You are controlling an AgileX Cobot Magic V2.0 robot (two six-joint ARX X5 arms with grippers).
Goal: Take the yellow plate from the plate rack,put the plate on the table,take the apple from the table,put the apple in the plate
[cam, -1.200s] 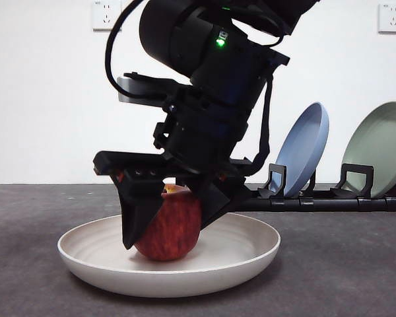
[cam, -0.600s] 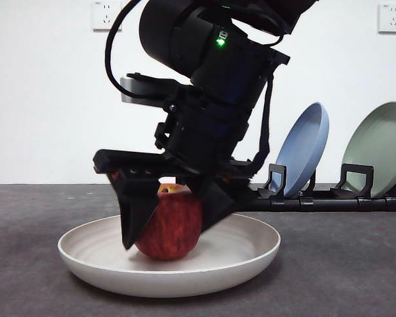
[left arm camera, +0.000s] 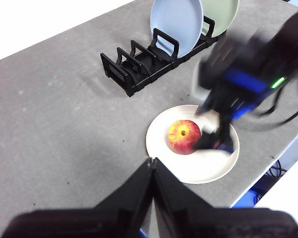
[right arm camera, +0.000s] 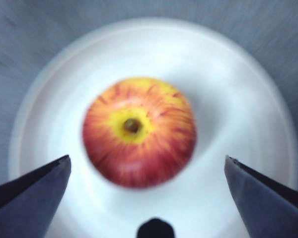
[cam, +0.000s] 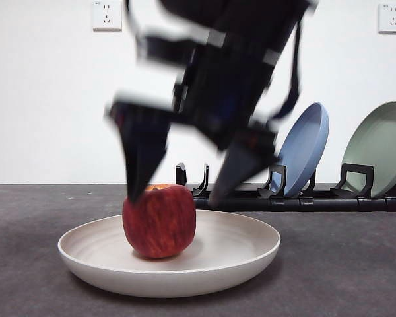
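The red apple (cam: 160,221) (left arm camera: 184,137) (right arm camera: 139,130) rests upright in the cream yellow plate (cam: 251,254) (left arm camera: 188,171) (right arm camera: 248,89), which lies flat on the dark grey table (cam: 26,218). Just above the apple hangs my right gripper (cam: 177,196) (right arm camera: 145,158) (left arm camera: 213,141), blurred by motion, open, its jaws wide apart and clear of the fruit. High over the table, near its front edge, my left gripper (left arm camera: 152,161) stays shut and holds nothing. Behind the plate stands the black plate rack (cam: 303,201) (left arm camera: 134,74).
A blue plate (cam: 303,148) (left arm camera: 176,22) and a pale green plate (cam: 379,145) (left arm camera: 221,12) stand upright in the rack's right end. The rack's left slots hold nothing. The table's front edge runs close to the cream plate in the left wrist view.
My right gripper has opened, let go of the apple and risen quickly above it. The apple now sits free in the plate, shifted slightly left.
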